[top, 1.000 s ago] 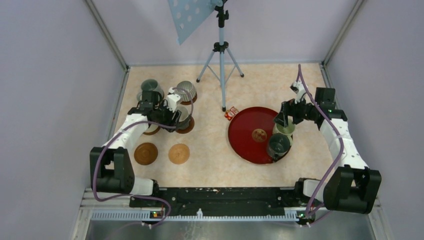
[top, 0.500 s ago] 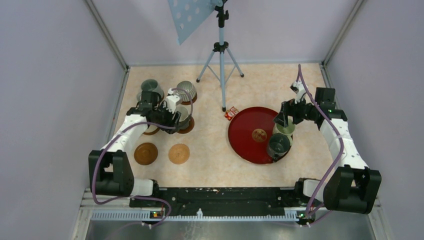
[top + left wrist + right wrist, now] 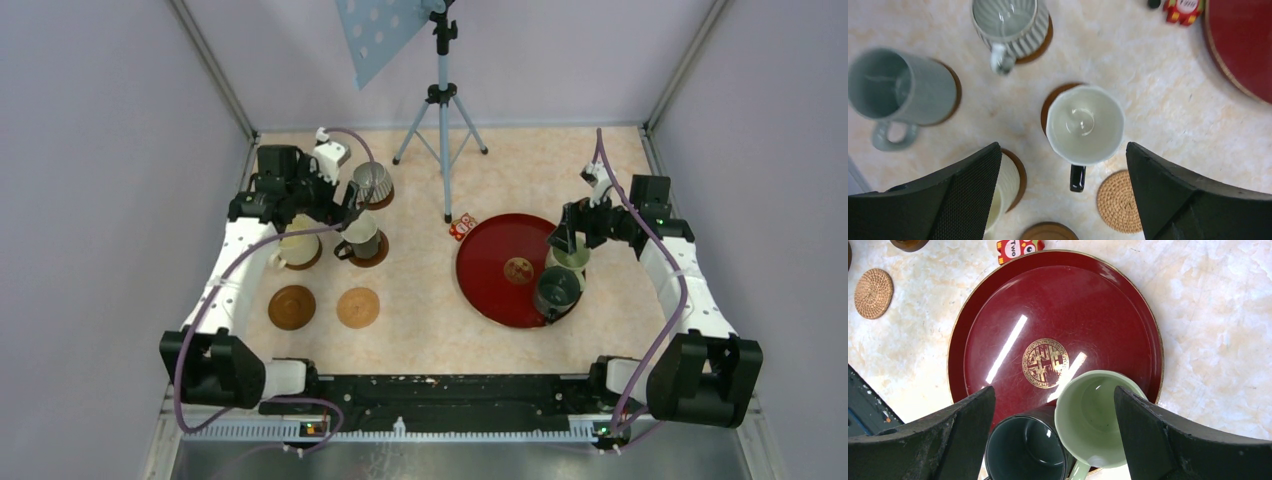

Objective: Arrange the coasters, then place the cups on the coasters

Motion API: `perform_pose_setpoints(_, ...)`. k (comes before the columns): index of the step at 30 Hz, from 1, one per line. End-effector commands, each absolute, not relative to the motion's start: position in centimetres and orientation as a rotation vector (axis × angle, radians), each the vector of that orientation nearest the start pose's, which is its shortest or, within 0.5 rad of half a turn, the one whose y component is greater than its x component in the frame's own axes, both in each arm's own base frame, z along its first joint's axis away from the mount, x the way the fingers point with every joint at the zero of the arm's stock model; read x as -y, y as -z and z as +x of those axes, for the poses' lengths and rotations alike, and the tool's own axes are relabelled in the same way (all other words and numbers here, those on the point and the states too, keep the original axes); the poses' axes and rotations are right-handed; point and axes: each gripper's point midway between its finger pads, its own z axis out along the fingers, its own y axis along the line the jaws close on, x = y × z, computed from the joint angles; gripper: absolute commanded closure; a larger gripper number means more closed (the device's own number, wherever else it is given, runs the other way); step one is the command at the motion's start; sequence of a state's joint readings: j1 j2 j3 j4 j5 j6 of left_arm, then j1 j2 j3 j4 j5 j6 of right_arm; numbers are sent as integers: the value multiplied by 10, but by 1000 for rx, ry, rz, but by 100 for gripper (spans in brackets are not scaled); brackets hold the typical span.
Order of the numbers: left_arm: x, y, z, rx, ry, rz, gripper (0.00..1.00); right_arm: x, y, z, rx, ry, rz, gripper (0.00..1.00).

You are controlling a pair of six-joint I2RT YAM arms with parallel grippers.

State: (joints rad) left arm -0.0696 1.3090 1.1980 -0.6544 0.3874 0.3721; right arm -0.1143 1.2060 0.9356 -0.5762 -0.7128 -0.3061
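Over the 10 o'clock part of the tabletop (image 3: 420,300), the left fingers (image 3: 963,200) are spread wide. They hold nothing and touch nothing, poised above the white mug (image 3: 1083,122). That mug stands upright, mouth up, on a wooden coaster (image 3: 1048,102), its dark handle pointing to 6 o'clock in the left wrist view. Around it, each on its own coaster, stand the ribbed grey mug (image 3: 1008,22) at 11 o'clock and the grey-green mug (image 3: 898,85) at 9 o'clock, both with handles toward 6 o'clock. The cream mug (image 3: 1005,182) at 7 o'clock is partly hidden behind one finger. A bare woven coaster (image 3: 1118,200) lies at 5 o'clock and a bare brown coaster (image 3: 1048,231) at 6 o'clock.

At the tabletop's 3 o'clock side, the right fingers (image 3: 938,440) are also wide apart, gripping nothing, one on each side of the pale green mug (image 3: 1093,415) and the dark teal mug (image 3: 1025,445). These two stand upright and touching, at the 3 to 4 o'clock rim of the red tray (image 3: 998,315) in the top view. The pale green mug's handle points to 7 o'clock in the right wrist view.
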Motion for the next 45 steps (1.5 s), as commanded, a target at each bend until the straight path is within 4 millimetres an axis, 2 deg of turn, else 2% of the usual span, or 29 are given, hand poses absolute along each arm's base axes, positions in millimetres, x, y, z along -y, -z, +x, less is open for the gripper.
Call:
perform_pose_setpoints(1, 111, -254, 341, -2065, 368, 757, 1, -73, -175, 304, -2141, -638, -541, 13)
perform_pose_setpoints(4, 148, -254, 333, -2039, 378, 853, 1, -69, -174, 307, -2152, -611, -517, 13)
perform_pose_setpoints(5, 166, -251, 327, -2029, 380, 899, 1, -67, -173, 309, -2156, -593, -501, 13)
perform_pose_setpoints(8, 230, -237, 297, -1997, 452, 1074, 1, -58, -174, 316, -2169, -530, -439, 13)
perform_pose_setpoints(12, 286, -211, 272, -2002, 511, 1233, 1, -41, -176, 326, -2177, -416, -332, 11)
perform_pose_setpoints(15, 329, -203, 252, -1952, 593, 1322, 1, -26, -182, 332, -2166, -349, -250, 10)
perform_pose_setpoints(20, 403, -189, 219, -1874, 710, 1356, 1, -4, -190, 337, -2158, -282, -146, 8)
perform_pose_setpoints(25, 459, -174, 182, -1917, 755, 1311, 1, 15, -195, 339, -2149, -211, -73, 8)
perform_pose_setpoints(27, 476, -170, 174, -1958, 759, 1229, 1, 22, -197, 340, -2147, -193, -34, 8)
perform_pose_setpoints(31, 502, -159, 171, -2059, 748, 1059, 1, 39, -197, 340, -2156, -153, 53, 7)
perform_pose_setpoints(35, 519, -148, 161, -2098, 759, 995, 1, 47, -198, 339, -2149, -126, 92, 7)
perform_pose_setpoints(38, 523, -134, 164, -2116, 697, 956, 1, 47, -200, 339, -2143, -128, 91, 7)
perform_pose_setpoints(39, 523, -123, 166, -2132, 671, 950, 1, 47, -200, 339, -2143, -127, 92, 7)
perform_pose_setpoints(43, 518, -102, 176, -2161, 574, 929, 1, 46, -200, 339, -2143, -128, 89, 7)
perform_pose_setpoints(45, 515, -100, 185, -2156, 516, 895, 1, 46, -201, 339, -2142, -131, 85, 7)
